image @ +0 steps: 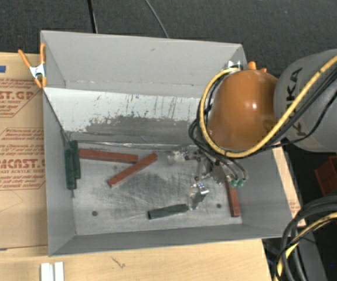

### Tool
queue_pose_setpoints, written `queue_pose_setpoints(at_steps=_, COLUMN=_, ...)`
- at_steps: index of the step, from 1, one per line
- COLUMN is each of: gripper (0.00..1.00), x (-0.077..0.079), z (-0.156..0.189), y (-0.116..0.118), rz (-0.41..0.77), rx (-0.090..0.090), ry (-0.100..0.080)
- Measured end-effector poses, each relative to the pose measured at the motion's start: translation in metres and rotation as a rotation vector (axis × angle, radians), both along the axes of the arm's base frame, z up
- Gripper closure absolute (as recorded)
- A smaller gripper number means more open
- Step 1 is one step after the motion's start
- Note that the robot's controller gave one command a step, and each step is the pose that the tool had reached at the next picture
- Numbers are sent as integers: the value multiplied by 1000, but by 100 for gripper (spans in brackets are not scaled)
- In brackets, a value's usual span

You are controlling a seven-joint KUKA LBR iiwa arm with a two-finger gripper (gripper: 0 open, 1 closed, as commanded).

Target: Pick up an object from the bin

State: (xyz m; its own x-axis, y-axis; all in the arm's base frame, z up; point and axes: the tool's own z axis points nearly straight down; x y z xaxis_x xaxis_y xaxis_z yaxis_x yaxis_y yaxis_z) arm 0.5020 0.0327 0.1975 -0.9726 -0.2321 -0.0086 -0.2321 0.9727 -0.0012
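Observation:
My gripper [198, 191] hangs low over the bin's floor at the right of the middle, under the arm's orange cover. Just below and left of it lies a short dark stick [168, 211], its right end close to the gripper's tip. A red-brown stick [234, 201] lies nearly upright just to the right of the gripper, partly hidden by the arm's cables. Nothing shows in the gripper's grasp.
A slanted red-brown stick [132, 170] and a flat one [108, 155] lie left of the middle. A dark green stick [71, 164] stands along the left wall. The arm and its cables cover the bin's right side.

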Motion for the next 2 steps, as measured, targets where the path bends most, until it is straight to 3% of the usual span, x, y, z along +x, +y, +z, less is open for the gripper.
queue_pose_setpoints(at_steps=1, gripper=0, x=4, z=-67, y=2, rz=60, rx=0, ry=12)
queue_pose_setpoints(at_steps=2, gripper=100, x=-23, z=-125, y=3, rz=76, rx=-2, ry=13)
